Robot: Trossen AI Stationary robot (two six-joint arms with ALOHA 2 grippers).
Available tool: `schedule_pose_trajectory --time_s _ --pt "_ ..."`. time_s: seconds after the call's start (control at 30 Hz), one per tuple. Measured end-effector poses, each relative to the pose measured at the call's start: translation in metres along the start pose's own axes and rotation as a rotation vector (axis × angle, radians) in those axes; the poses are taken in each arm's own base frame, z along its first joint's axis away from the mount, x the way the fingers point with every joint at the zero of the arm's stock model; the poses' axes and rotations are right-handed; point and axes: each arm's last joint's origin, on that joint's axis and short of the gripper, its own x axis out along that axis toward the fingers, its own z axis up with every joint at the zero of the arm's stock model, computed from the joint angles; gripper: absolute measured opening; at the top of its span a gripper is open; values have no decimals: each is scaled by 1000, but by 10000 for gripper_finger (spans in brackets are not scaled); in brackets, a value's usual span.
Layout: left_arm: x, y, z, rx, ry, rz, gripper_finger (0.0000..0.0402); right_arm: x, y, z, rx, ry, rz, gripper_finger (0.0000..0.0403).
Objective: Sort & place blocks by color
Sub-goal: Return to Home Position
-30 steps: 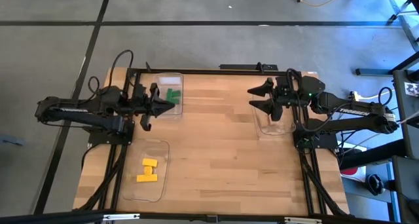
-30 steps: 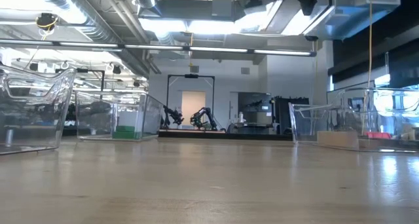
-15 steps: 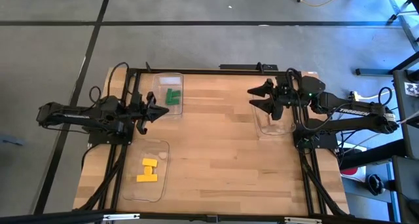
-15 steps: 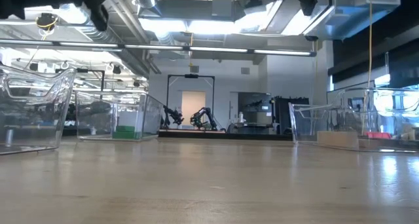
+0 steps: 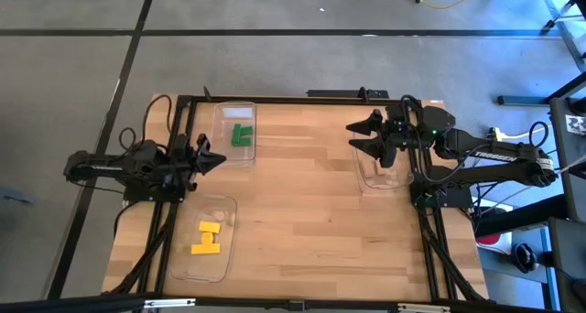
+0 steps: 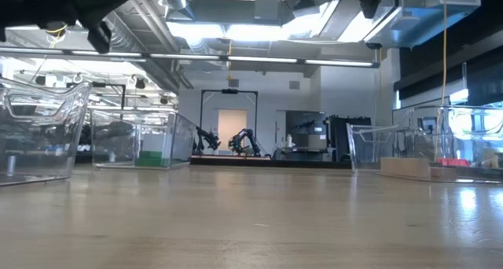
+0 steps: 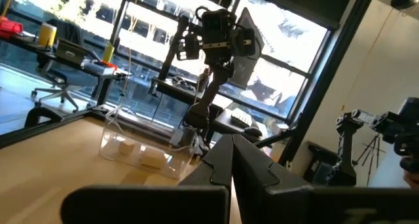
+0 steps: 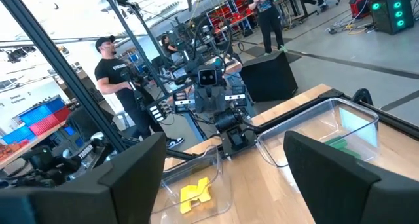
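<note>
Green blocks (image 5: 242, 134) lie in a clear tray (image 5: 234, 112) at the far left. Yellow blocks (image 5: 208, 239) lie in another clear tray (image 5: 203, 263) at the near left. Pale tan cubes (image 7: 152, 160) sit in a third clear tray (image 5: 380, 178) at the right. My left gripper (image 5: 222, 159) is shut and empty at the table's left edge, between the two left trays. My right gripper (image 5: 353, 137) hangs open and empty above the right tray's far left corner, pointing toward the table's left. The right wrist view shows the yellow blocks between its fingers and the green blocks beyond its right finger.
The wide middle of the wooden table (image 5: 302, 212) holds nothing. A black frame (image 5: 275, 97) runs along the far edge and both sides. Beyond the table stand people (image 8: 118, 80) and other robot arms.
My left gripper has drawn back from beside the green blocks' tray toward the table's left edge and has sunk, staying shut. My right gripper has kept still and open. No block has moved.
</note>
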Motion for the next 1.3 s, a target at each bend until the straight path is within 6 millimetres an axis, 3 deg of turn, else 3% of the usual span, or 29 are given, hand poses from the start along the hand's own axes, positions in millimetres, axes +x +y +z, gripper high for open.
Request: schedule_pose_trajectory --time_s 0.23,0.57,1.0,1.13,1.3 --pt "-13 13 -29 -23 -36 -21 0 0 0 0 4 0 0 312" --pt "-15 23 -57 21 249 26 0 0 1 1 16 -14 4 312" --pt "-16 23 -58 124 269 15 0 0 0 0 120 2 5 309" --pt "-16 23 -58 124 269 17 0 -1 -1 -7 61 98 34 259" --pt "-16 23 -58 124 268 18 0 -18 2 -17 -57 225 132 95"
